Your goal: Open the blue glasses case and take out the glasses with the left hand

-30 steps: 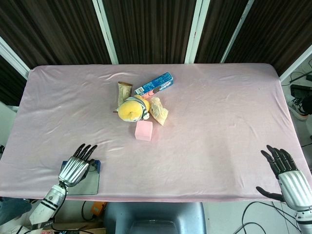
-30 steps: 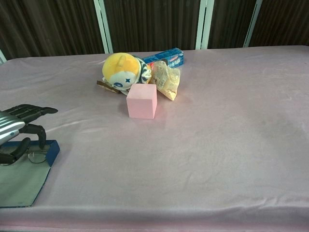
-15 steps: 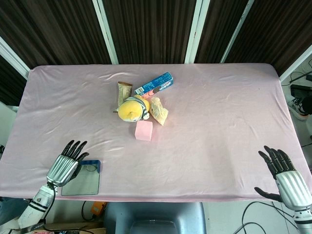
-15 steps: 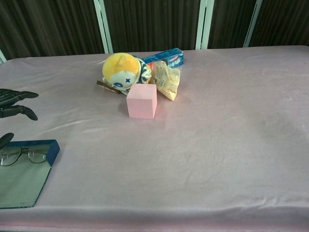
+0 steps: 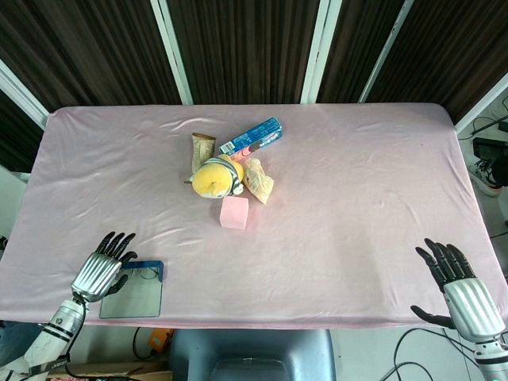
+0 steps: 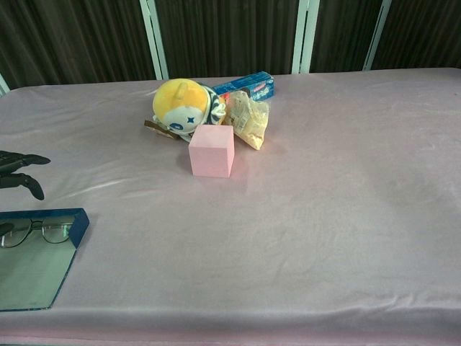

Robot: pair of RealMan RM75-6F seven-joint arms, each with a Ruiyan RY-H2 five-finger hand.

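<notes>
Blue case (image 5: pixel 135 290) lies open at the lower left of the head view, at the near edge of the pink-clothed table (image 5: pixel 357 198). Its grey flap is spread flat toward the camera; the blue rim shows along the far and right sides. In the chest view the case (image 6: pixel 43 259) sits at the lower left, with the glasses (image 6: pixel 32 232) lying inside at its far end, lenses side by side.

Left hand (image 5: pixel 99 270) is just left of the case's far corner, palm down, fingers extended and apart, grasping nothing. In the chest view only its dark fingertips (image 6: pixel 21 169) enter at the left edge, above the case with the thumb tip overlapping the left lens of the glasses. Whether it touches the cloth cannot be told.

Right hand (image 5: pixel 459 286) is at the lower right of the head view, at the table's near right corner, fingers spread, thumb out to the side, empty. It does not show in the chest view.

A group of items sits centre-left, toward the far side: a yellow plush (image 5: pixel 214 178), a pink cube (image 5: pixel 234 213) just in front of it, a tan snack bag (image 5: pixel 259 181) touching the plush on its right, a blue box (image 5: pixel 252 136) behind, and a brown wrapper (image 5: pixel 202 149) at the upper left of the group. All are well apart from the case.
</notes>
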